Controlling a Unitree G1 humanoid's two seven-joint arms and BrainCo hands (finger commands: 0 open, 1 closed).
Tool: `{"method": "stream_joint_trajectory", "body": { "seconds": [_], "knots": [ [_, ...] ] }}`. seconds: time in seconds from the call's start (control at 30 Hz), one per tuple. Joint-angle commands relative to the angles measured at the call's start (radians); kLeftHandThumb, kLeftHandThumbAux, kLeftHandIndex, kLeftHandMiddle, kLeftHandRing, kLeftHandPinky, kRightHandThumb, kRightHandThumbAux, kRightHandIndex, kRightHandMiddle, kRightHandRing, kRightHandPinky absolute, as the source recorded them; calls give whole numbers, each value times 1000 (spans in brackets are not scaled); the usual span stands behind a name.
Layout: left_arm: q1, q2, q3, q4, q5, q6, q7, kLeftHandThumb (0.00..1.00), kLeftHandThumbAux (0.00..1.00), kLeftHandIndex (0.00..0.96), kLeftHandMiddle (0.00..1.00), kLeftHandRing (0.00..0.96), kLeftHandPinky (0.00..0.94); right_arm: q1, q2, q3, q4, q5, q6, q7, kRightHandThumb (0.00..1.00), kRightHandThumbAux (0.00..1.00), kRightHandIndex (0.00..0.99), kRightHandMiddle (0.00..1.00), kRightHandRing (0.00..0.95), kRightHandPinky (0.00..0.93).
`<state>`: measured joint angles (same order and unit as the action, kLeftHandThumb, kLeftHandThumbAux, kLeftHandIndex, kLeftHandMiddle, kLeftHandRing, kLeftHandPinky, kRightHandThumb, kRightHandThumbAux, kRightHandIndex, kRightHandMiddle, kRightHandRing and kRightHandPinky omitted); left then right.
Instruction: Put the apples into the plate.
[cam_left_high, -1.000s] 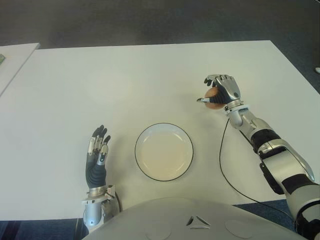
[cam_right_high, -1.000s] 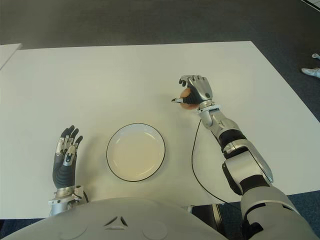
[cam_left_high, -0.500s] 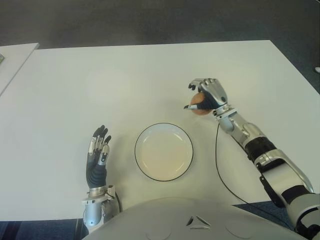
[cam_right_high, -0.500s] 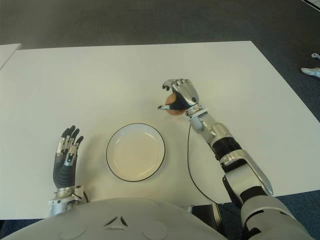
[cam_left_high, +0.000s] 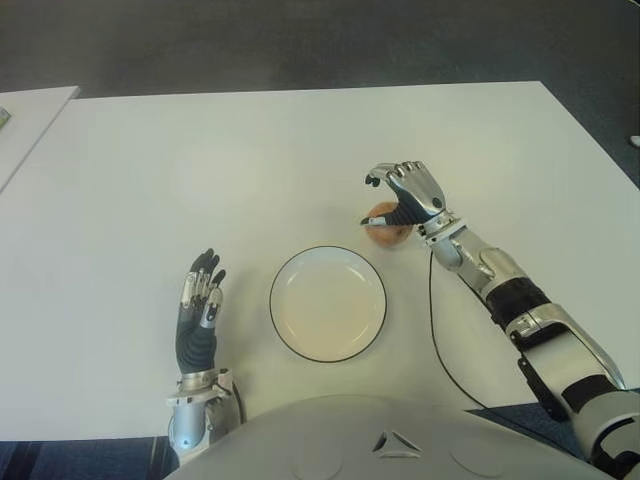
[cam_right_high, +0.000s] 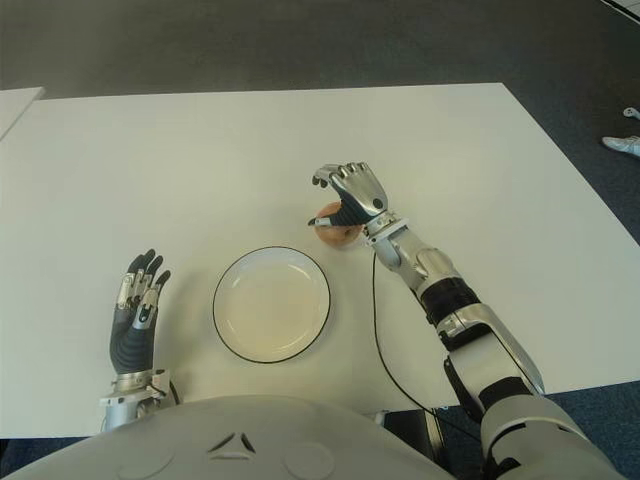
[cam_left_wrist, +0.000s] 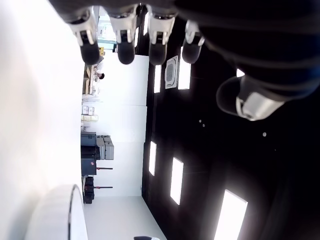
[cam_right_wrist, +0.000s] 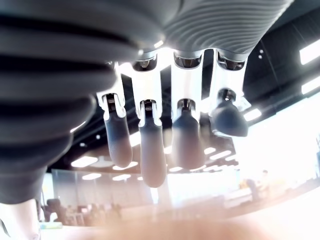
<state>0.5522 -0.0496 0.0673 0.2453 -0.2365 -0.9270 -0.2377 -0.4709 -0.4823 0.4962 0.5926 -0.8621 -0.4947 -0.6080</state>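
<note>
Right robot hand (cam_left_high: 402, 205) open over an apple (cam_left_high: 386, 224), not grasping it, just beyond the far right rim of the white plate (cam_left_high: 328, 303) on the white bench (cam_left_high: 250, 160). Left robot hand (cam_left_high: 197, 308) is to the left of the plate, fingers extended and holding nothing.

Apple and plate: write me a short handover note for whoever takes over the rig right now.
Right hand: open over the apple, not holding it, just beyond the plate's far right rim.
Left hand: open and holding nothing, on the plate's left.
Plate: nothing in it, on the white table in front of the robot.
Done: the right hand is at the apple.
Left: grasp the apple, bring it over the plate and release it. Only one apple is in view.
</note>
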Motion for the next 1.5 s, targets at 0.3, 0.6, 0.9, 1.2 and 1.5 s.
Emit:
{"method": "stream_joint_trajectory", "body": {
  "seconds": [0.3, 0.6, 0.9, 1.2, 1.5],
  "knots": [
    [-7, -24, -8, 40, -11, 25, 2, 69, 422, 1, 0, 0, 14, -2, -2, 6, 15, -18, -13, 1, 855, 675, 401, 537, 837, 823],
    [-10, -29, -6, 42, 0, 21, 9, 61, 415, 1, 0, 0, 15, -5, -1, 5, 10, -17, -29, 10, 855, 675, 401, 537, 836, 820],
    [-7, -27, -4, 38, 0, 29, 7, 66, 410, 0, 0, 0, 12, -3, 3, 1, 7, -10, -35, 23, 855, 675, 401, 538, 835, 820],
    [-14, -26, -6, 44, -19, 20, -3, 73, 411, 3, 0, 0, 22, -4, 8, 3, 0, -18, -31, 24, 854, 675, 400, 536, 832, 815],
    [-15, -28, -2, 45, -4, 20, 8, 65, 412, 0, 0, 0, 13, 4, 17, -14, -9, 0, -19, 37, 855, 674, 402, 537, 830, 817]
  ]
}}
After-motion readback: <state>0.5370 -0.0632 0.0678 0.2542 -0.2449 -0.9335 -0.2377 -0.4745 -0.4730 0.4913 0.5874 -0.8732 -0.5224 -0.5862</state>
